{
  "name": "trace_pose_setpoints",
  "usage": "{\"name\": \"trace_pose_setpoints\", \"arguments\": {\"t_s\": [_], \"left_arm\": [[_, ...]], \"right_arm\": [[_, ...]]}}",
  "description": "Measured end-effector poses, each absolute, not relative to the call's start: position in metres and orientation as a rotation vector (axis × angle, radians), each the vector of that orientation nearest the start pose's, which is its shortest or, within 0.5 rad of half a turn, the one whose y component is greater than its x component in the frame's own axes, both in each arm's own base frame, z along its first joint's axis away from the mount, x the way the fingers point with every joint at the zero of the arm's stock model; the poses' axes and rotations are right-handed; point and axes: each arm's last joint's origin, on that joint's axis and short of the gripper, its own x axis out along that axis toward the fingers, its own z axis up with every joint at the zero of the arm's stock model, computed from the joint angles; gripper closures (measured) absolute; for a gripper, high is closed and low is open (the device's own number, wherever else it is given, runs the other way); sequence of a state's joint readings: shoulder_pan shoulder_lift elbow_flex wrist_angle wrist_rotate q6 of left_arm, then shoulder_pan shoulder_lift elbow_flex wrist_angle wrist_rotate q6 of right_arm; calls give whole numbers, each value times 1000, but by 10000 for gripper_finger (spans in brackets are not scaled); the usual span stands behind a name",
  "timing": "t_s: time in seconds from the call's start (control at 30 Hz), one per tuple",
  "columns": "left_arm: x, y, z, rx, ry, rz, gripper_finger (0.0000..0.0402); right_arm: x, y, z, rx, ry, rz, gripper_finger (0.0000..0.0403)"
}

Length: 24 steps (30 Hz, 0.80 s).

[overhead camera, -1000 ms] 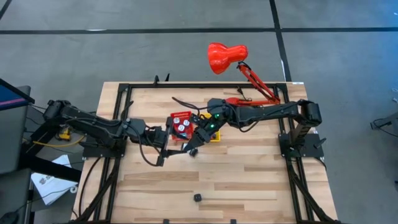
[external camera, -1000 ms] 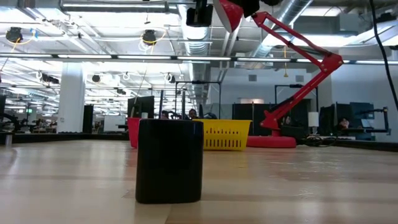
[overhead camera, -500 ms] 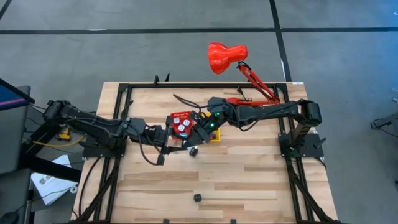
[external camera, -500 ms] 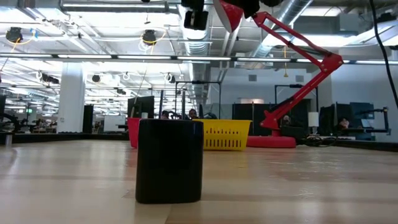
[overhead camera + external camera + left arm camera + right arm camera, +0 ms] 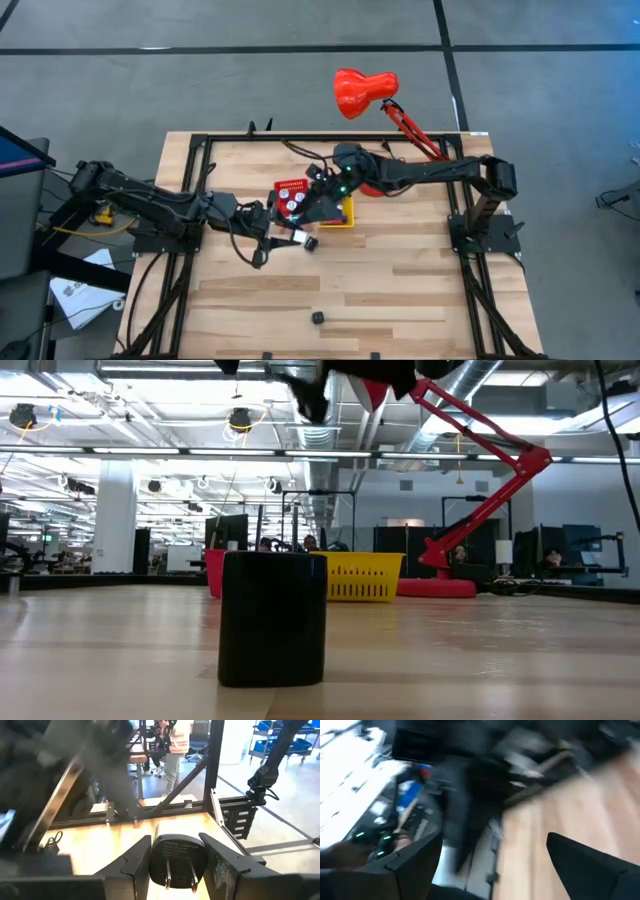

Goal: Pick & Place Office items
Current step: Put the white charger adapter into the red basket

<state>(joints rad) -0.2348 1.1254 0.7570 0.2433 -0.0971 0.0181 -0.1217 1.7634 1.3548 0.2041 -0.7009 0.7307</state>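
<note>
My left gripper [image 5: 293, 237] [image 5: 176, 854] hangs over the middle of the table, shut on a black power adapter [image 5: 177, 862] [image 5: 307, 242] with two metal prongs. My right gripper [image 5: 318, 200] [image 5: 495, 865] stands open and holds nothing, just beyond the adapter and above the red bin [image 5: 283, 186]. The red bin holds several small white and red office items. A small black piece [image 5: 317, 317] [image 5: 272, 618] stands by itself on the table near the front edge. My left gripper pinches the adapter's two opposite side faces [image 5: 156, 862] between its two fingers. The fingers lie about level and point toward the table's right side. The prongs [image 5: 168, 881] face back toward the wrist. The adapter is lifted clear of the table.
A yellow bin [image 5: 347, 214] sits right of the red one, partly under my right arm. A big red desk lamp [image 5: 365, 92] stands at the far right, its head beyond the table's far edge. Black frame rails [image 5: 200, 180] run along the table's sides.
My right gripper has let go of the adapter, opened wide, rolled, and drawn away toward the far edge, over the red bin. My left gripper has stayed in place with the adapter, which remains clear of the table.
</note>
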Motion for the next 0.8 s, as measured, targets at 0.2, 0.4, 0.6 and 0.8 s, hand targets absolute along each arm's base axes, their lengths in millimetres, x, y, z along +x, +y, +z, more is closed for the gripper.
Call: {"name": "trace_pose_setpoints", "arguments": {"t_s": [0.2, 0.4, 0.6, 0.8], "left_arm": [[244, -56, 294, 25, 171, -151, 267], [222, -46, 274, -153, 492, -85, 266], [200, -27, 269, -259, 626, 126, 266], [210, -1, 261, -203, 641, 320, 266]], "right_arm": [[398, -55, 281, 828, 549, 286, 44], [394, -66, 282, 673, 519, 197, 46], [394, -53, 286, 393, 464, -46, 46], [395, -15, 301, 189, 376, -174, 46]]}}
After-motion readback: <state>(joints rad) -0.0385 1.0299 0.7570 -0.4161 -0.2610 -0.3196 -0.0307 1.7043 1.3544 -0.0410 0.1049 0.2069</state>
